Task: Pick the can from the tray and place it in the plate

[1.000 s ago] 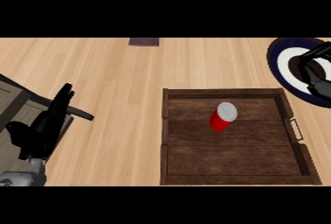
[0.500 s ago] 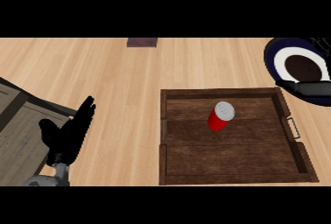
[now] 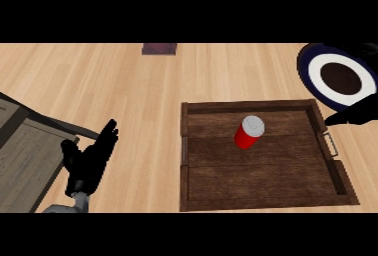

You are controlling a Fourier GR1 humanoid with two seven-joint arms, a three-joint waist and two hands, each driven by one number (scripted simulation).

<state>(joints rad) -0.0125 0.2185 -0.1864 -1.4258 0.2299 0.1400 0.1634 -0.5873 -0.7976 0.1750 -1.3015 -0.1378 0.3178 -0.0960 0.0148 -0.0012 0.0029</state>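
A red can (image 3: 249,133) with a silver top stands upright in the far half of a dark wooden tray (image 3: 251,105). Beyond the tray's far right corner lies a round plate (image 3: 317,76) with a navy rim, a white ring and a brown centre. My right hand (image 3: 359,115) comes in from the view's right edge, just off the tray's right rim and near the plate's lower edge, well right of the can. Only part of it shows. My left hand (image 3: 88,163) rests open on the counter left of the tray, fingers straight and pointing away.
A grey cabinet front and the counter's edge (image 3: 26,145) run along the lower left, beside my left hand. A small dark brown patch (image 3: 160,48) lies at the counter's far edge. Bare light wood (image 3: 111,85) lies left of and beyond the tray.
My right hand has come down off the plate toward the tray's right rim, uncovering the plate's centre. My left hand has shifted right and straightened. The can has not moved.
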